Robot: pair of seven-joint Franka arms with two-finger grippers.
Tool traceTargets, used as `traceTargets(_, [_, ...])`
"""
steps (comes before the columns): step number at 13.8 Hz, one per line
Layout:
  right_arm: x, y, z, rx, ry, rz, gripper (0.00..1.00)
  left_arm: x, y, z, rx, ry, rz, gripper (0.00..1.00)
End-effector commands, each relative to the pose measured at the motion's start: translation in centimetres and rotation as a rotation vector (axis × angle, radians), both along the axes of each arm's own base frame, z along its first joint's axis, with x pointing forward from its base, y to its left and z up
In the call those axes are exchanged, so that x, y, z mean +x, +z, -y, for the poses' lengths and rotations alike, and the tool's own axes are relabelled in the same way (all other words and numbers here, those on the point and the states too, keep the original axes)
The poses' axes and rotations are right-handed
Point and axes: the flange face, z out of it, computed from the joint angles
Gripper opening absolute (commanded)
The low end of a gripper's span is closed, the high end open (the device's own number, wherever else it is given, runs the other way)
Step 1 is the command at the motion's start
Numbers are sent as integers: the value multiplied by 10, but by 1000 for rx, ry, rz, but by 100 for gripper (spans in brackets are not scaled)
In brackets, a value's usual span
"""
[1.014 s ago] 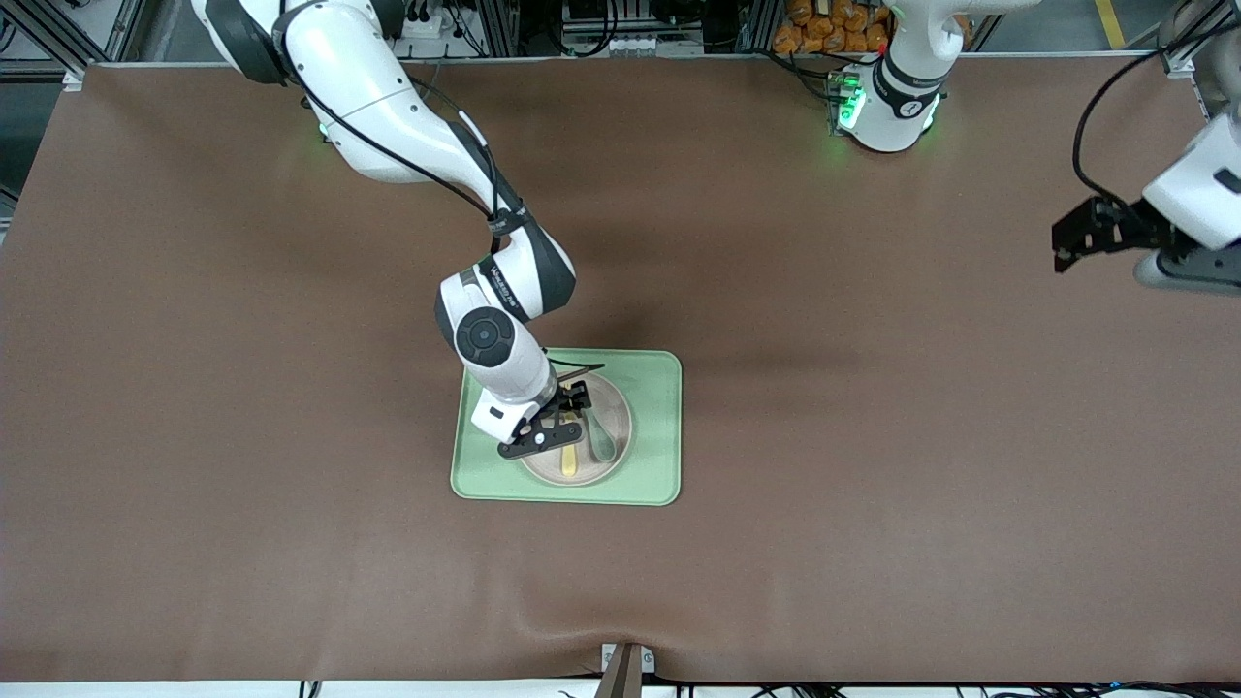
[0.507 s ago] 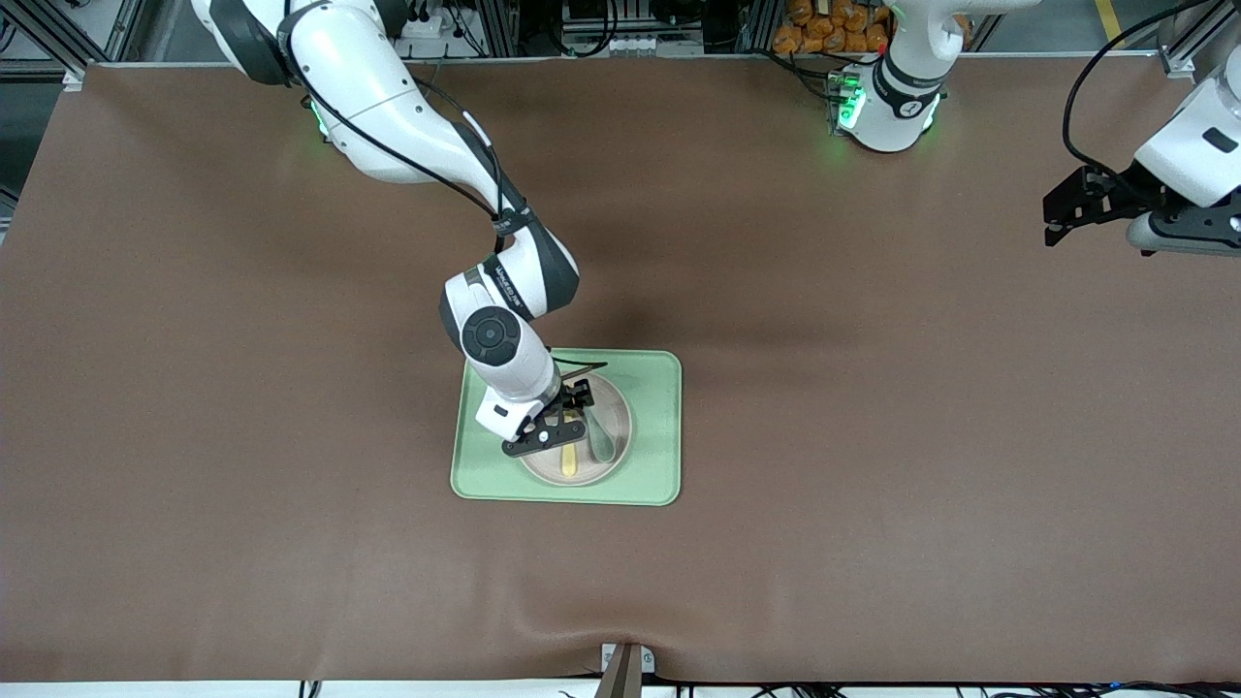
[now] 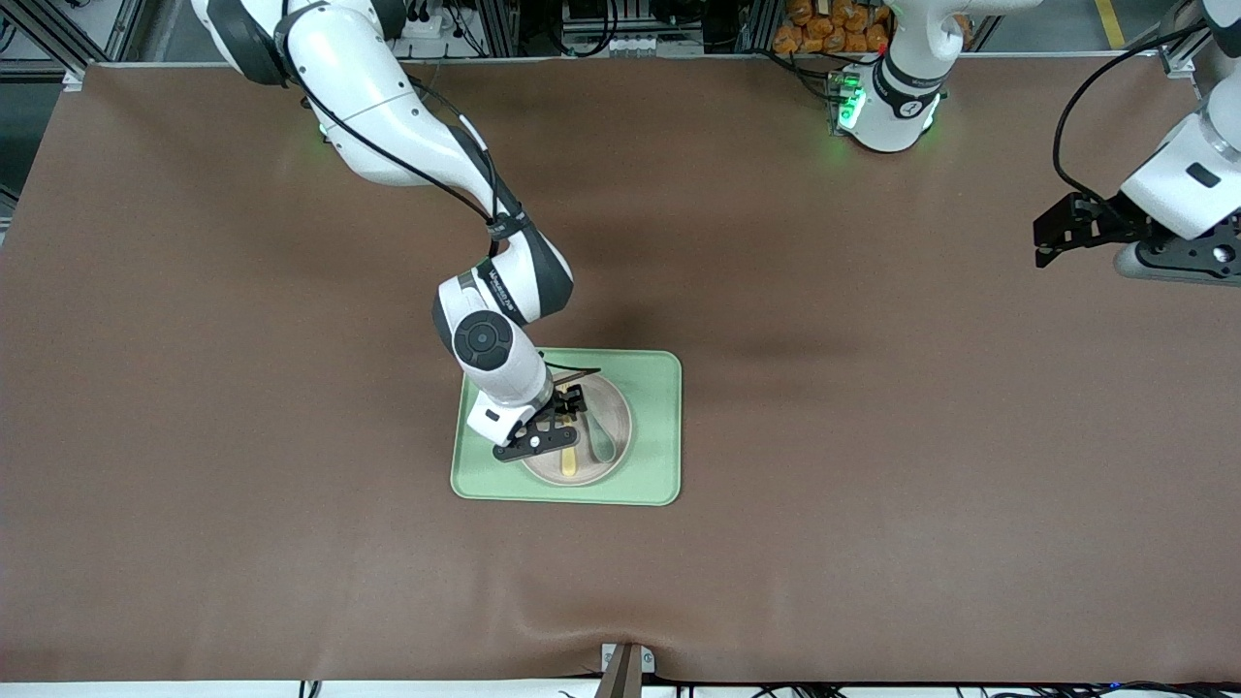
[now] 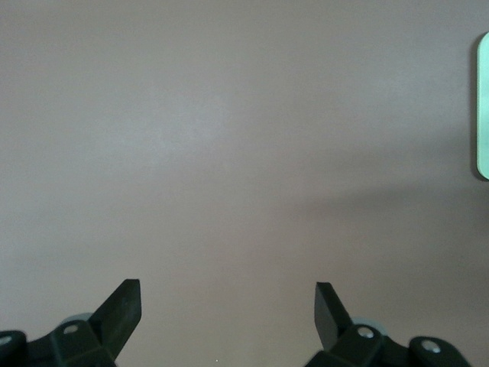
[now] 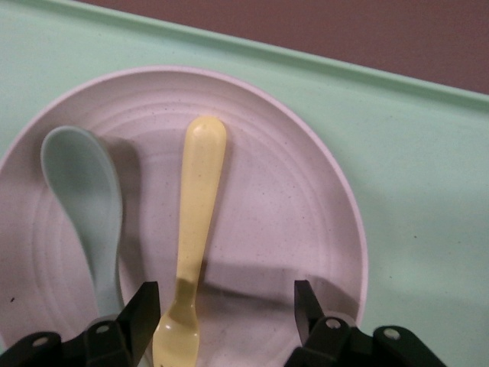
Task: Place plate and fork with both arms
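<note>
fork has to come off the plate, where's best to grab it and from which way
Likely the fork by its slim neck just above the tines, from straight above. It lies flat in the plate beside the spoon; the open right hand already straddles it, fingers either side of the neck.

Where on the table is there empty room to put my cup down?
Bare brown table lies all around the green tray, widest toward the left arm's end, where the open left gripper hangs over nothing. It is crowded in the plate: yellow fork, grey-green spoon, and the open right gripper just above them.
</note>
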Motion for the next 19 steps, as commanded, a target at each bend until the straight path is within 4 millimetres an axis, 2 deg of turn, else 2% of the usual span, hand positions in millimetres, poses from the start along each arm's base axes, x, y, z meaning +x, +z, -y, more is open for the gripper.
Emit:
traceTargets(1, [3, 2, -4, 3, -19, 3, 79, 2, 6, 0, -18, 20, 12, 100])
traceTargets(3, [-3, 0, -12, 2, -24, 0, 79, 5, 2, 0, -28, 13, 8, 100])
traceTargets(6, [-4, -4, -9, -7, -26, -3, 79, 5, 3, -8, -30, 23, 11, 100])
traceTargets(11, [-5, -7, -9, -25, -11, 2, 72, 5, 7, -7, -53, 36, 19, 100])
traceTargets(12, [-5, -7, -10, -25, -12, 2, 72, 4, 12, -6, -55, 41, 28, 100])
traceTargets(19, [-12, -16, -17, -31, 3, -8, 69, 4, 13, -8, -53, 57, 30, 100])
